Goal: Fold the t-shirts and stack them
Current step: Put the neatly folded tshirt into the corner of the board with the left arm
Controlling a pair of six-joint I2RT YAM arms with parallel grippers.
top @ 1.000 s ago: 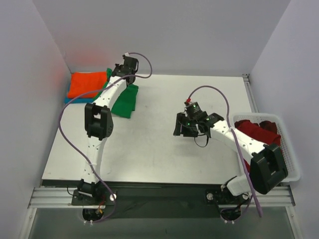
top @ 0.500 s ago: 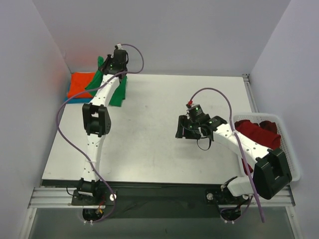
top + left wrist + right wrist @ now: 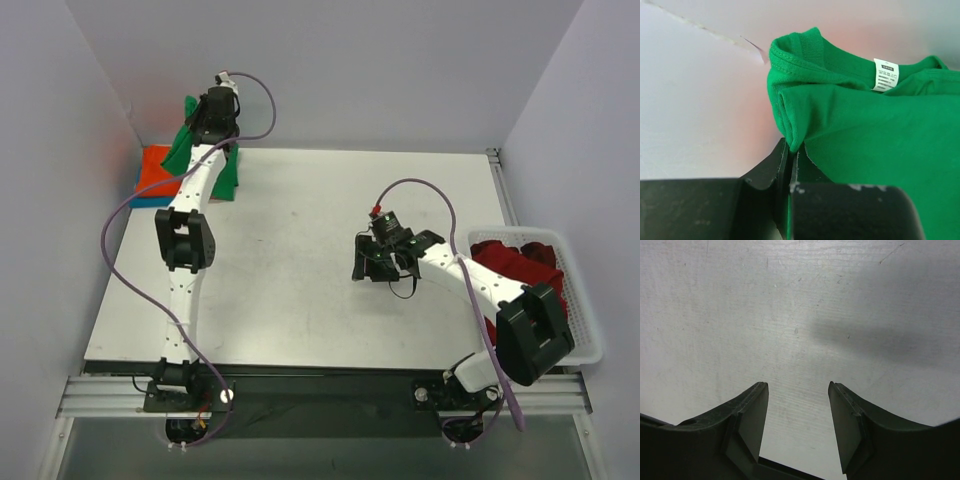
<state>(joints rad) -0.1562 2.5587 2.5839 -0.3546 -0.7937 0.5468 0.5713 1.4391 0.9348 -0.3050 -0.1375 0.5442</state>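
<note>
We see a table (image 3: 300, 290), arm bases at its near edge. At the far left corner the left gripper (image 3: 207, 128) clamps a raised t-shirt (image 3: 226, 178), which hangs partly over folded t-shirts (image 3: 152, 176) lying on the table. The right gripper (image 3: 368, 264), jaws apart, sits right of centre. Further right, a basket (image 3: 592, 318) holds heaped t-shirts (image 3: 520, 265).

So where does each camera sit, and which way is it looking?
Top external: above and behind, looking down on the table; the left arm and right arm show whole.
Left wrist: on the left arm, looking past the left gripper, shut on the green t-shirt.
Right wrist: on the right arm, looking down at the table past the open right gripper.
Shared: the green t-shirt appears in top and left wrist views.
</note>
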